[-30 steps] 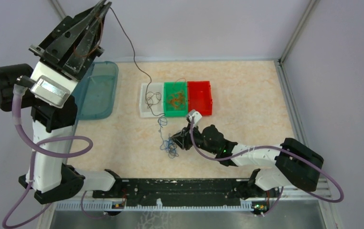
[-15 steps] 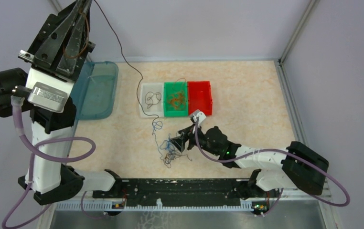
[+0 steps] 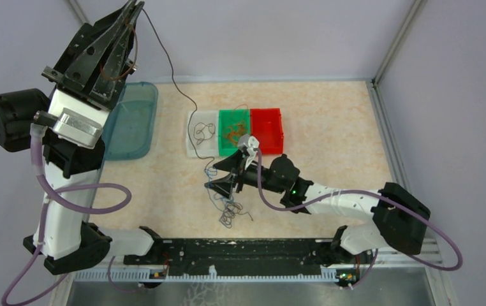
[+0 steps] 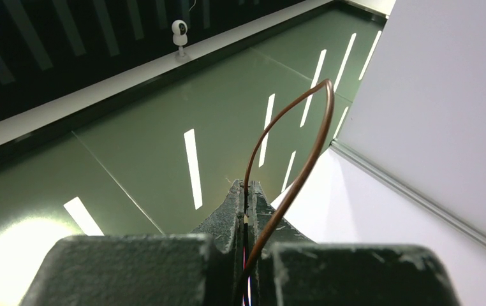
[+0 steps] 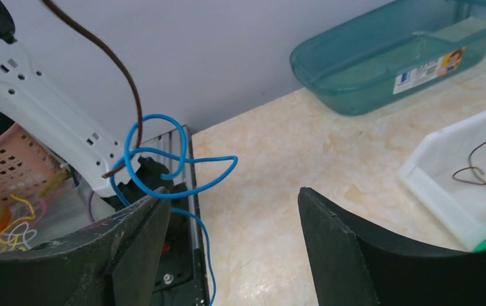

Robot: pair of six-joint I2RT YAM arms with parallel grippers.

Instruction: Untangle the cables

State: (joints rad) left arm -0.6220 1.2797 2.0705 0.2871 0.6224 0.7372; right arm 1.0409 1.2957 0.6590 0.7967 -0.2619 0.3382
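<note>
From above we see the left gripper (image 3: 137, 7) high at upper left, clamped on a brown cable (image 3: 174, 83) stretched down to the white bin (image 3: 192, 150), right gripper (image 3: 221, 176) spread wide at centre, well above the blue cables (image 3: 229, 213) on the table. On the left wrist, jaws pinched tight on the brown cable (image 4: 327, 89). On the right wrist, fingers parted and gripping nothing, a blue cable (image 5: 208, 157) looped beside the finger at frame left.

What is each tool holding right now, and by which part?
Left tool: shut on the brown cable, pinched where it bends into a loop. Right tool: open, holding nothing; a blue cable hangs beside it.
</note>
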